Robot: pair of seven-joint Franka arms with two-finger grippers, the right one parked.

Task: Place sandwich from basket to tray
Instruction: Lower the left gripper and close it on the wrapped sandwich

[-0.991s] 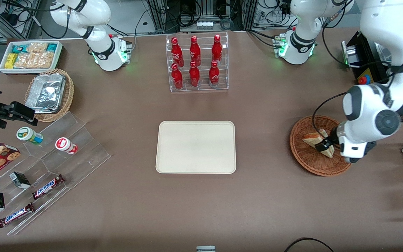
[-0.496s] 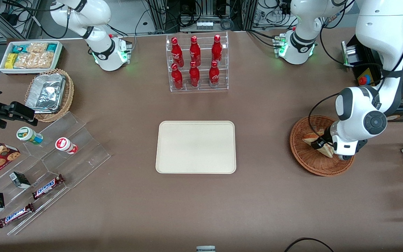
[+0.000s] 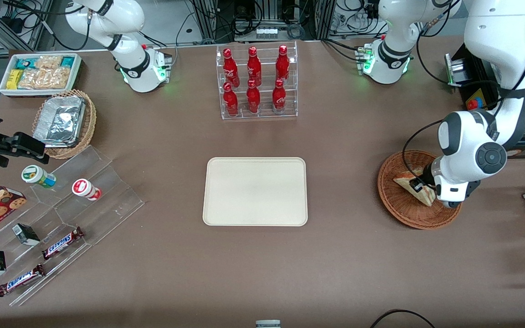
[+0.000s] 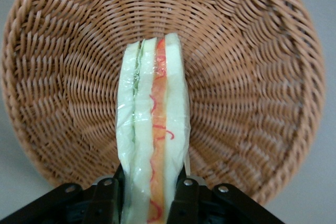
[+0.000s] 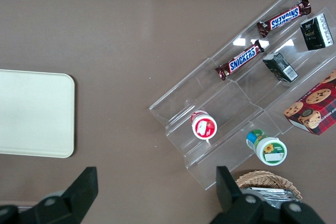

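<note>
The sandwich [image 3: 412, 186] is a wedge of white bread with red and green filling, inside the reddish-brown wicker basket [image 3: 394, 207] toward the working arm's end of the table. In the left wrist view the sandwich [image 4: 152, 129] stands on edge over the basket's weave [image 4: 252, 103]. My left gripper [image 3: 419, 187] reaches down into the basket, and its two black fingers [image 4: 185, 200] press on both bread faces, so the gripper [image 4: 148, 203] is shut on the sandwich. The cream tray [image 3: 255, 191] lies flat mid-table with nothing on it, well apart from the basket, and also shows in the right wrist view [image 5: 31, 114].
A clear rack of red bottles [image 3: 257, 82] stands farther from the front camera than the tray. Toward the parked arm's end are a clear stepped stand with snack bars and cups [image 3: 62, 218], a tan basket of foil containers [image 3: 64, 123] and a white snack bin [image 3: 39, 73].
My left wrist has moved down a little toward the table and settled over the sandwich, fingers on either side. The sandwich has barely moved in the basket.
</note>
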